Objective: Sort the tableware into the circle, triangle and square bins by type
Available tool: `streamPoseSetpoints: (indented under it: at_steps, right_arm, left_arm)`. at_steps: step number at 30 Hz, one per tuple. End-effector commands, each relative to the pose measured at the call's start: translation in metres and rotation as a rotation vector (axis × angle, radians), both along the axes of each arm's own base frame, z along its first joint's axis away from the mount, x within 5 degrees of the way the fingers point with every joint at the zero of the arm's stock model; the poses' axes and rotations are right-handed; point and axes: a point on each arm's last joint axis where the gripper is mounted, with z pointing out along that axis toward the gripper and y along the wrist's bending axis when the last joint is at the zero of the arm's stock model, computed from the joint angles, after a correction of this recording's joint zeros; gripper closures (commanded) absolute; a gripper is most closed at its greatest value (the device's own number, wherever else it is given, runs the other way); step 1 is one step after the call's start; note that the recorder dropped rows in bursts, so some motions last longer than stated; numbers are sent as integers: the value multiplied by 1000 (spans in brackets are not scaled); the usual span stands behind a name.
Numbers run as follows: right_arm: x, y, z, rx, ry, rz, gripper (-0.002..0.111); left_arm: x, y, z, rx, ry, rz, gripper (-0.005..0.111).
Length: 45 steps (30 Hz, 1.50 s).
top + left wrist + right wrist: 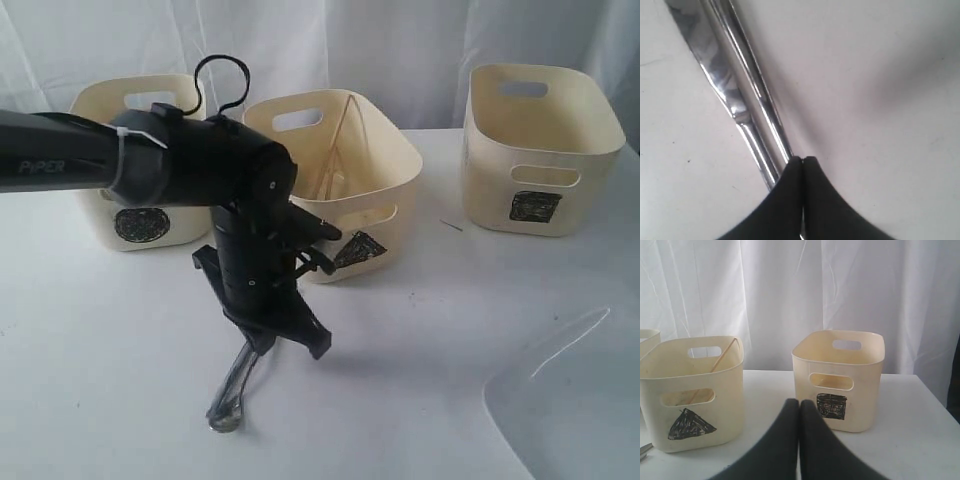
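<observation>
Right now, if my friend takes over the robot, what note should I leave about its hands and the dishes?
Left gripper: shut, tips down at the shiny steel cutlery, over the white table; a real grip is unclear.
Right gripper: shut, empty, facing the bins.
Done: wooden chopsticks stand in the cream plastic triangle bin.
The bottoms of the cream circle bin and square bin are hidden.
Left: bin the cutlery and the large white square plate.

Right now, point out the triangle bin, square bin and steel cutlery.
triangle bin (pixel 690 426): right wrist view, on its black triangle mark.
square bin (pixel 533 205): exterior view, on its black square mark.
steel cutlery (pixel 717 82): left wrist view, on the flat part.
</observation>
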Motion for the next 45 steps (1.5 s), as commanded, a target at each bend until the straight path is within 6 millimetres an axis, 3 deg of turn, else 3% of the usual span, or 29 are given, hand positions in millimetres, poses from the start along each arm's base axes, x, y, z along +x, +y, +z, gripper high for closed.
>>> streamPoseSetpoints:
  at_steps: [1,8,19,21,29,45]
  right_arm:
    - [0,0,-2,-3,-4,4,108]
    - [0,0,-2,-3,-4,4,108]
    - [0,0,-2,-3,-4,4,108]
    - [0,0,-2,-3,-4,4,108]
    - [0,0,-2,-3,-4,4,108]
    - [0,0,-2,-3,-4,4,108]
  left_arm:
    - [-7,-4,7,-69,47,16,107]
    - [-10,-11,19,-188,49,-13,107]
    - [-11,-1,39,-146,-17,-34,107]
    - [-10,3,38,-101,-23,-28,101]
    - [-10,9,36,-46,-17,79,61]
    - [-16,7,11,-114,15,165,58]
